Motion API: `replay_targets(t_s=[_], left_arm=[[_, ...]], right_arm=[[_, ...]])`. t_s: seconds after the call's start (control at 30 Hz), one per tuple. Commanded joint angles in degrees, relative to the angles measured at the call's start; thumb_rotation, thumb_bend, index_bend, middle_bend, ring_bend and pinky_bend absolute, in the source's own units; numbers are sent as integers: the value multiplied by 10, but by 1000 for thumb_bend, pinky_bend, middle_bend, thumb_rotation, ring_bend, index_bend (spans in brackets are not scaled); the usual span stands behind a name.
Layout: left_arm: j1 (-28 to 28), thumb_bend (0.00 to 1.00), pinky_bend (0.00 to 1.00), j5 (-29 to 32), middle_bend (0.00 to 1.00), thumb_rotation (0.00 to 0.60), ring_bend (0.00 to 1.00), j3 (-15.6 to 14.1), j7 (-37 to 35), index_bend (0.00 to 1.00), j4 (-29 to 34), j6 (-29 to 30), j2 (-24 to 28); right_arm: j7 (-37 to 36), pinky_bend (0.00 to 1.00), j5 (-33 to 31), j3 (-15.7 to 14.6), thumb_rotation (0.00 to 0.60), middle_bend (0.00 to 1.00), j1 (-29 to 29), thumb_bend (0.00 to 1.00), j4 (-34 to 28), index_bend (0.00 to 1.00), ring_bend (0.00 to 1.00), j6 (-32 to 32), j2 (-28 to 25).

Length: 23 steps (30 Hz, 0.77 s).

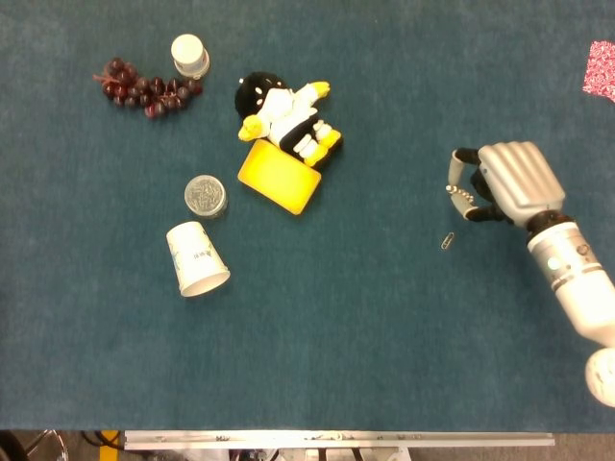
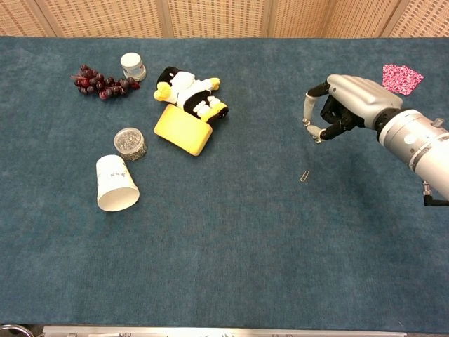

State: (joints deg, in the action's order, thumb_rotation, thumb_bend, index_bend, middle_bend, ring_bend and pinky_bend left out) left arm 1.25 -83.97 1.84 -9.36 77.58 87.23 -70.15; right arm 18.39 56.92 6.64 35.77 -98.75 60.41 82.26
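Note:
My right hand (image 1: pixel 504 182) hangs above the right part of the blue table (image 1: pixel 384 336), fingers curled in and thumb tip close to a fingertip; I hold a small shiny metal piece between them. In the chest view the right hand (image 2: pixel 347 105) is raised off the cloth. A small paperclip (image 1: pixel 447 241) lies on the table just below and left of the hand, apart from it; the chest view shows the paperclip (image 2: pixel 304 175) too. My left hand appears in neither view.
At the left lie a bunch of dark grapes (image 1: pixel 144 88), a white jar (image 1: pixel 189 55), a plush penguin (image 1: pixel 283 113) against a yellow tray (image 1: pixel 279 177), a round tin of clips (image 1: pixel 205 195) and a tipped paper cup (image 1: pixel 196 258). A pink cloth (image 1: pixel 601 69) sits far right.

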Motion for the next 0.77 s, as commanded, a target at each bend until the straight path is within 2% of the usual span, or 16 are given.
replay_targets(t_s=[0.03,0.2,0.4,0.77], left_arm=[[0,306,0,0,7,600,12,0,3,0,3,1,2],[1,306,0,0,7,600,12,-1,8,0,8,1,3],[1,306,0,-1,6,600,12,-3,11,0,9,0,2],[2,306,0,-1,7,600,12,-2,9,0,9,1,3]], right_arm=[[-27,1000,35,2,600,1000,-10,412,-23,675,1000,2,-18],[-53,1000,74,-14,600,1000,-21,412,-35,679,1000,-4,-30],[-53,1000,84,-33,600,1000,-26,412,-27,679,1000,-20,-23],[-47,1000,86,-34,600,1000,-27,412,-23,680,1000,-29,-15]])
